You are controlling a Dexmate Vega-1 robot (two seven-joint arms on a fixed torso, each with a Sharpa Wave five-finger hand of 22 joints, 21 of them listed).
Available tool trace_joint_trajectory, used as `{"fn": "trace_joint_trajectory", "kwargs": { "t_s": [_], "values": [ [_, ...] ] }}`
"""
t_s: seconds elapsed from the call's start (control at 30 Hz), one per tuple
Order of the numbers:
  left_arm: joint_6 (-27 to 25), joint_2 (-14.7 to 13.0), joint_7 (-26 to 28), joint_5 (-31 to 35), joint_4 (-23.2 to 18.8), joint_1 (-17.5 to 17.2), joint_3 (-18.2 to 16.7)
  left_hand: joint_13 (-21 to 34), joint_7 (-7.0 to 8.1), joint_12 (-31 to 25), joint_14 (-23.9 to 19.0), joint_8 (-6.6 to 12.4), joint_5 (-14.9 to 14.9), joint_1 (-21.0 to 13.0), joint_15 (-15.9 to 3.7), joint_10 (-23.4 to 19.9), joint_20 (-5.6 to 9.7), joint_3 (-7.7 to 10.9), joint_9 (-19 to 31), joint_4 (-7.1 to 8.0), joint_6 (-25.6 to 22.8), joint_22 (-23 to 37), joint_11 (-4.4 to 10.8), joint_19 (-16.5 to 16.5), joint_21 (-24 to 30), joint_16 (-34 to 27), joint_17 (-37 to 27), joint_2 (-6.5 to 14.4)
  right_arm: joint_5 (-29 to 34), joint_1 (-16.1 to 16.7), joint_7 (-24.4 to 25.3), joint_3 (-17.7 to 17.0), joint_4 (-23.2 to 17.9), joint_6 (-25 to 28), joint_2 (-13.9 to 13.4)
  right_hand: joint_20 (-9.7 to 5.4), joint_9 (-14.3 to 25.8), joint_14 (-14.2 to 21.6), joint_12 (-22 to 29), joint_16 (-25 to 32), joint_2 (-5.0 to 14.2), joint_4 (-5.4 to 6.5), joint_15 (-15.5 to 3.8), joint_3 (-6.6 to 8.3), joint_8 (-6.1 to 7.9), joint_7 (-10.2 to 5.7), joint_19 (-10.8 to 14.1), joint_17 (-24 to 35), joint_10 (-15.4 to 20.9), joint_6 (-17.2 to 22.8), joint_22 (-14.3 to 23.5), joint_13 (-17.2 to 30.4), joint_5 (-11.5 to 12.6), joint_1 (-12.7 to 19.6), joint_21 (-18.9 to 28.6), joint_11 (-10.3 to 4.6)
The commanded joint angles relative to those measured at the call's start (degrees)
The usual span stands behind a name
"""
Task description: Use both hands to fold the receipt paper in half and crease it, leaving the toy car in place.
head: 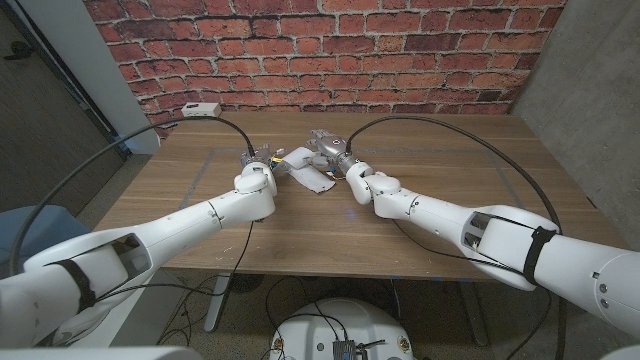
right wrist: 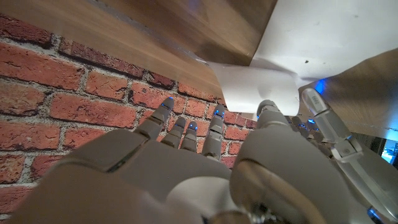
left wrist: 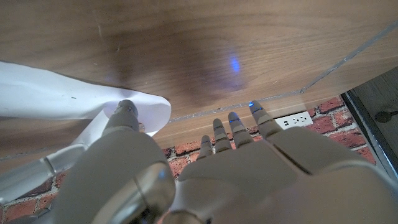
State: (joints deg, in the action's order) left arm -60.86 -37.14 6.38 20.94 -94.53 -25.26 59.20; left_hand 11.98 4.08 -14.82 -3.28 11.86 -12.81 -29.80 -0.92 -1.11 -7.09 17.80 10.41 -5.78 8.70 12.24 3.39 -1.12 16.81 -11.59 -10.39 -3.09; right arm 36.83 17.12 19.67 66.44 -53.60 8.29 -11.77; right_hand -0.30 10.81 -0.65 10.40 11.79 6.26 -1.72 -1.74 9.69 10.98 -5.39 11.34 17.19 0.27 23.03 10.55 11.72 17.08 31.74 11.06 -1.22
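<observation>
A: The head view is evenly lit and fairly sharp. The brown wooden desk (head: 410, 235) shows soft shadows under the white arms, and its straight edges bow toward the picture's corners.

B: In the left wrist view a pale sheen and a small blue glint lie on the wood, and the grey hand (left wrist: 205, 180) up close is blurred. The red brick wall (right wrist: 43, 112) in the right wrist view is dimmer.

wooden table (head: 410, 235), brick wall (head: 330, 50), white power strip (head: 201, 109)
</observation>
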Motion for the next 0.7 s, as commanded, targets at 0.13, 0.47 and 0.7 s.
{"fn": "trace_joint_trajectory", "kwargs": {
  "t_s": [0.13, 0.47, 0.7],
  "values": [
    [0.19, 0.26, 0.53, 0.15, 0.59, 0.16, 0.12, 0.15, 0.13, 0.31, 0.07, -0.25, -0.58, -0.84, -0.43, 0.39, -0.07, 0.17, 0.08, -0.49, -0.37, 0.19, 0.28, 0.01, 0.18, 0.23, -0.04, 0.02, -6.31, -1.5, -6.09, -0.71, -1.09, -2.25, -1.15, -0.78, 0.45, 0.99, 2.36, 0.82, -0.99, -0.71, -1.02, -1.93, 4.51, 1.66, 0.82, -0.34, 5.37, 14.98, 0.33, -0.23, 1.65, 1.03, 1.46, 0.15],
    [1.27, 1.28, 0.34, 0.29, 2.56, 1.08, 0.59, 0.16, 0.0, 0.57, 0.22, -0.42, -0.73, -1.07, -0.38, 0.71, 0.11, -0.01, 0.09, -0.57, -0.28, 0.19, 0.21, -0.02, 0.17, 0.38, -0.03, 0.01, -32.32, -2.72, -32.63, -11.84, 3.32, -18.56, -2.16, -0.5, 0.56, 2.13, 2.4, 0.72, -0.8, -4.89, -0.09, -0.92, 6.21, 2.82, 1.8, -1.55, 8.87, 22.58, 0.31, -0.39, 3.0, 8.61, 1.9, 0.61],
    [1.45, 1.67, 0.59, 0.36, 3.11, 1.15, 0.41, 0.16, -0.03, 0.73, 0.32, -0.51, -0.83, -1.12, -0.33, 0.91, 0.26, -0.19, 0.1, -0.57, -0.24, 0.19, 0.11, -0.03, 0.17, 0.46, -0.04, -0.03, -38.23, -4.23, -42.56, -13.01, 6.23, -21.32, -1.19, 1.8, 0.24, 3.82, 1.71, 0.96, 1.96, -8.89, 1.78, 3.11, 5.96, 1.33, 4.48, -3.04, 10.46, 26.47, 0.08, -0.58, 3.93, 21.26, 2.62, 0.63]
  ]
}}
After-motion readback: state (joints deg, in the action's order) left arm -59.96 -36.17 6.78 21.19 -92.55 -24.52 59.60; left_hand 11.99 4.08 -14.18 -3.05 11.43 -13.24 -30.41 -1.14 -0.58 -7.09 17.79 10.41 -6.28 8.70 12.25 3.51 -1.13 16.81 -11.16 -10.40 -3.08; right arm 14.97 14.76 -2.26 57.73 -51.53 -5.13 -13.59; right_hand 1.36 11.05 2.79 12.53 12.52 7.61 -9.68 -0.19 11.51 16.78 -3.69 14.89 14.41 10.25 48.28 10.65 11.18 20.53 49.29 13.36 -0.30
